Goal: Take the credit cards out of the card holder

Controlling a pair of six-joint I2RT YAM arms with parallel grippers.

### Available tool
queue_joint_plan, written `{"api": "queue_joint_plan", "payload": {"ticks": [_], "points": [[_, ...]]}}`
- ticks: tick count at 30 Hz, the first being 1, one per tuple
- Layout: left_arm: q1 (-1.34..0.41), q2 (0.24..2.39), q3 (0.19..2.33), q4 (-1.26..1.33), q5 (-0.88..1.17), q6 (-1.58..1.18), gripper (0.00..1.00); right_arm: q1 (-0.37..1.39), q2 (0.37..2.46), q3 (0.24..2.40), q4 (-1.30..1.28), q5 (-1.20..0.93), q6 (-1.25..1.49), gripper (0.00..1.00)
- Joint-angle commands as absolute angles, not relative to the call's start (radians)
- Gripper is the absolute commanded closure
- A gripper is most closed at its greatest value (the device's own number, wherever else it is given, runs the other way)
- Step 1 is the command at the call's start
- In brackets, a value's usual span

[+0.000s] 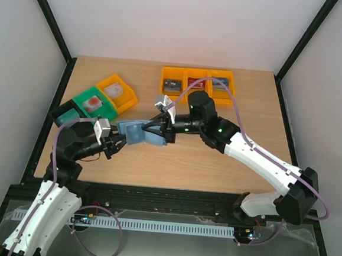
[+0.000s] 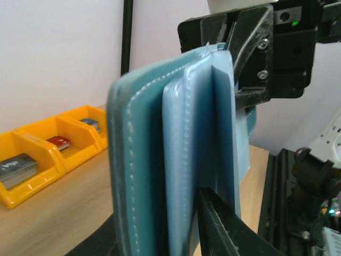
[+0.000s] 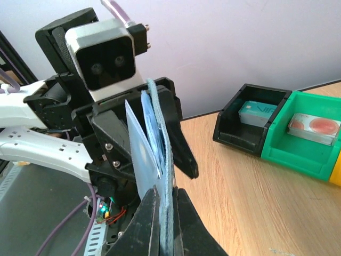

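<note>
The card holder (image 1: 136, 131) is up in the air above the counter (image 1: 216, 161), near the middle and a bit to the left. It is between the two hands. Its long side runs left to right, one end toward each hand. It stands on its thin edge, so its flaps go straight up and down. The dark teal cover is on one side, and the paler blue pocket pages fan out a little on the other side, like a book just starting to open.

The left hand (image 1: 120, 142) is closing on the left end. The right hand (image 1: 157, 132) is squeezed tight on the right end.

No card can be seen poking out of the holder. A teal card (image 3: 258, 112) lies in the black bin (image 3: 234, 130) at the far left. A grey card (image 2: 18, 168) and a red card (image 2: 58, 142) lie in the yellow bins (image 2: 32, 193) at the far side.
</note>
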State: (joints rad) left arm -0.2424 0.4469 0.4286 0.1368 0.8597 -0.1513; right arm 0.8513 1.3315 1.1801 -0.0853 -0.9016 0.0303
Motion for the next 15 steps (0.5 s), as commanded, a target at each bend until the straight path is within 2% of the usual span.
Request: {"api": "queue_joint_plan", "payload": {"ticks": [1, 3, 5, 6, 8, 11, 15], "points": [[-0.259, 0.446, 0.405, 0.214, 0.898, -0.186, 0.78, 0.857, 1.343, 1.196, 0.005, -0.909, 0.055, 0.98], [-0.263, 0.444, 0.398, 0.221, 0.904, -0.188, 0.94, 0.857, 1.35, 1.197, -0.005, -0.896, 0.052, 0.98], [-0.262, 0.438, 0.396, 0.211, 0.893, -0.187, 0.98, 0.857, 1.345, 1.189, -0.009, -0.874, 0.047, 0.92], [-0.262, 0.435, 0.399, 0.198, 0.878, -0.182, 0.98, 0.855, 1.336, 1.178, -0.005, -0.851, 0.043, 0.85], [-0.263, 0.43, 0.409, 0.147, 0.797, -0.149, 0.98, 0.844, 1.312, 1.144, 0.023, -0.777, 0.054, 0.64], [-0.262, 0.43, 0.43, 0.042, 0.572, 0.023, 0.98, 0.8, 1.289, 1.099, 0.051, -0.637, 0.102, 0.42], [-0.261, 0.446, 0.424, 0.052, 0.116, 0.382, 0.98, 0.774, 1.293, 1.088, -0.001, -0.495, 0.109, 0.23]]}}
